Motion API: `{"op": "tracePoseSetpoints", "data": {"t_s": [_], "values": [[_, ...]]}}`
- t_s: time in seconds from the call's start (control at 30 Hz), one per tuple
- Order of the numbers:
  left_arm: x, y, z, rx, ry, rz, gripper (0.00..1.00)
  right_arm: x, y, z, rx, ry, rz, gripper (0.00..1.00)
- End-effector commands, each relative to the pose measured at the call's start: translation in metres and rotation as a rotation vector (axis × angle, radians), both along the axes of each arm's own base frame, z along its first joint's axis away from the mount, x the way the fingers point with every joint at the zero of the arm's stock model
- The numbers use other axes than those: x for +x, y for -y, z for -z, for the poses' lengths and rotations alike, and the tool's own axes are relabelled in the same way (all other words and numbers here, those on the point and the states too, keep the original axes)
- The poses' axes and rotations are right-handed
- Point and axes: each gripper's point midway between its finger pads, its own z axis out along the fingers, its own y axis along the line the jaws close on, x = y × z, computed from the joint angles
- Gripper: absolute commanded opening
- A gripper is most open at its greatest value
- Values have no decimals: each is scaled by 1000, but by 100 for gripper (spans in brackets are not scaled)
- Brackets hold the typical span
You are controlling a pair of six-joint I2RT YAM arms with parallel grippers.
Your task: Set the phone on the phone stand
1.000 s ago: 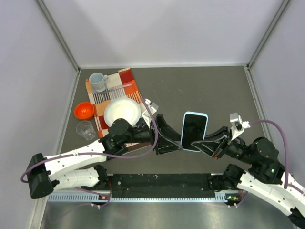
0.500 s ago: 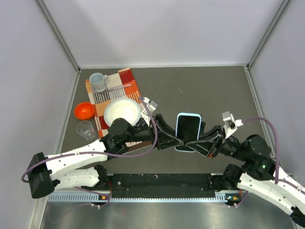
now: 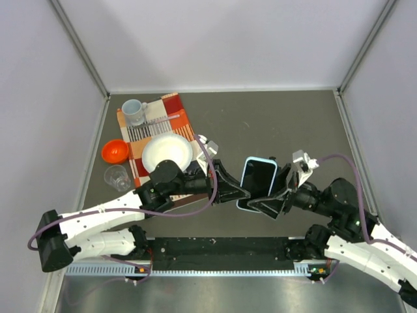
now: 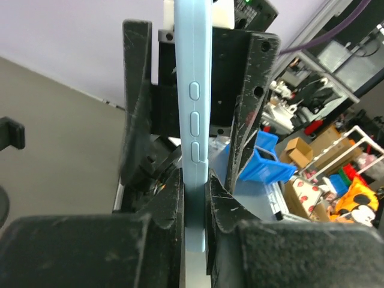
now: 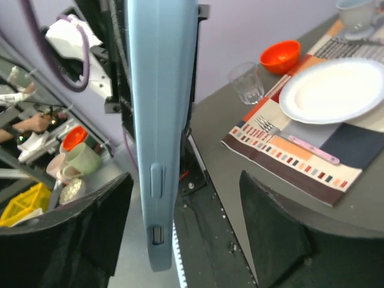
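The phone point(image 3: 258, 182), black screen with a light blue edge, is held up off the table between the two arms. My left gripper point(image 3: 240, 193) is shut on it; in the left wrist view both fingers press the blue edge point(image 4: 193, 90) at the gripper point(image 4: 195, 187). My right gripper point(image 3: 272, 199) stands open around the other end. Its fingers are apart and clear of the phone point(image 5: 159, 90) in the right wrist view, gripper point(image 5: 186, 177). A small black piece point(image 4: 8, 132) at the left wrist view's edge may be the phone stand. A bit of the stand shows behind the phone in the top view.
A striped placemat point(image 3: 179, 117) at the back left carries a white plate point(image 3: 167, 153) and a mug point(image 3: 134, 111). An orange bowl point(image 3: 114, 151) and a clear glass point(image 3: 117, 176) stand left of it. Walls enclose the table.
My left gripper has shut on the phone and my right gripper has opened off it. The phone has shifted left and tilted.
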Motion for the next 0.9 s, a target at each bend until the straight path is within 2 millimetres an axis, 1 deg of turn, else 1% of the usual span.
{"op": "tracePoseSetpoints", "data": {"t_s": [0.0, 0.03, 0.07, 0.1, 0.13, 0.17, 0.2, 0.23, 0.27, 0.3, 0.33, 0.37, 0.4, 0.43, 0.47, 0.5, 0.57, 0.63, 0.73, 0.8, 0.83, 0.87], "values": [[1, -18, -27, -37, 177, -73, 0, 5, 19, 8, -154, -10, 84, 80], [2, -20, -24, -19, 195, -79, 0, 6, 23, 10, -174, -18, 97, 84], [1, -21, -20, 3, 213, -79, 0, 6, 30, 5, -189, -6, 118, 90], [0, -25, -14, 29, 247, -82, 0, 4, 33, 15, -243, -28, 116, 92], [0, -27, -10, 47, 258, -80, 0, 2, 36, 17, -269, -36, 113, 94], [-2, -28, -6, 60, 271, -72, 0, 0, 40, 6, -270, -19, 115, 96], [-2, -30, -3, 71, 303, -75, 0, 1, 37, 10, -309, -38, 107, 98], [-3, -32, 6, 102, 303, -71, 0, -4, 37, 13, -344, -38, 75, 98], [-4, -33, 8, 109, 324, -64, 0, -14, 35, 1, -339, 0, 14, 98], [-6, -36, 9, 112, 335, -60, 0, -14, 35, -2, -346, 0, 11, 98], [-6, -37, 13, 124, 338, -58, 0, -11, 33, -2, -370, -16, 14, 99], [-7, -40, 11, 118, 352, -62, 0, -10, 34, -13, -360, 1, 23, 99], [-7, -41, 15, 123, 353, -66, 0, -10, 33, -16, -366, 4, 16, 99], [-7, -42, 16, 128, 354, -67, 0, -8, 27, -14, -390, -1, -4, 99], [-9, -44, 17, 128, 366, -61, 0, -12, 25, -18, -397, 15, -36, 99], [-12, -45, 17, 129, 372, -45, 0, -12, 21, -17, -414, 17, -53, 99], [-16, -47, 20, 135, 378, -29, 0, -8, 15, -14, -456, 22, -76, 93], [-20, -49, 22, 139, 382, -5, 0, -8, 11, -17, -460, 27, -91, 88], [-24, -52, 25, 151, 392, 10, 0, -13, 5, -30, -433, 34, -135, 84], [-26, -54, 27, 154, 396, 17, 0, -9, 1, -32, -435, 26, -130, 83], [-28, -55, 26, 151, 398, 25, 0, -11, 0, -35, -430, 24, -145, 80], [-29, -56, 27, 148, 400, 34, 0, -10, -4, -33, -439, 15, -154, 79]]}}
